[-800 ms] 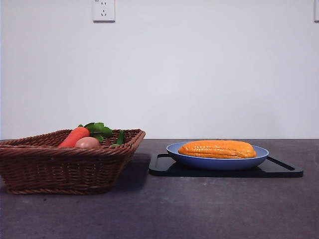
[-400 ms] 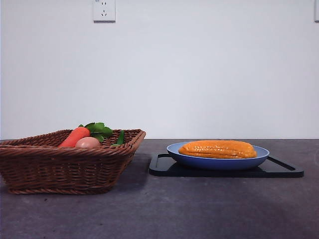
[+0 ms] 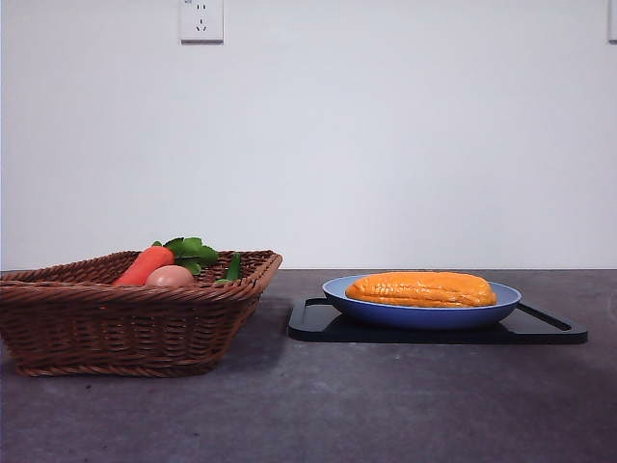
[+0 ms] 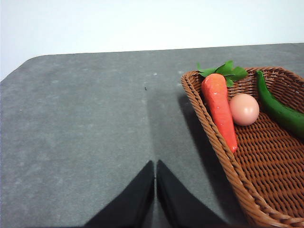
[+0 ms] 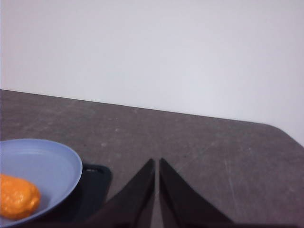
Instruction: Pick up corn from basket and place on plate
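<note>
I see the corn [image 3: 421, 288] lying on the plate [image 3: 421, 314], just beside my right gripper [image 5: 156, 164]. Both it and my left gripper [image 4: 155, 166], beside the basket [image 4: 223, 161], are clenched empty.

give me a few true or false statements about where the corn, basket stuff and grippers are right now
1. The corn lies on the blue plate. True.
2. The plate sits directly on the table. False: it rests on a black tray.
3. The basket holds a carrot, an egg and a green vegetable. True.
4. The left gripper is shut on the carrot. False: it is shut on nothing, beside the basket.
5. The right gripper holds the corn. False: it is shut and empty.
</note>
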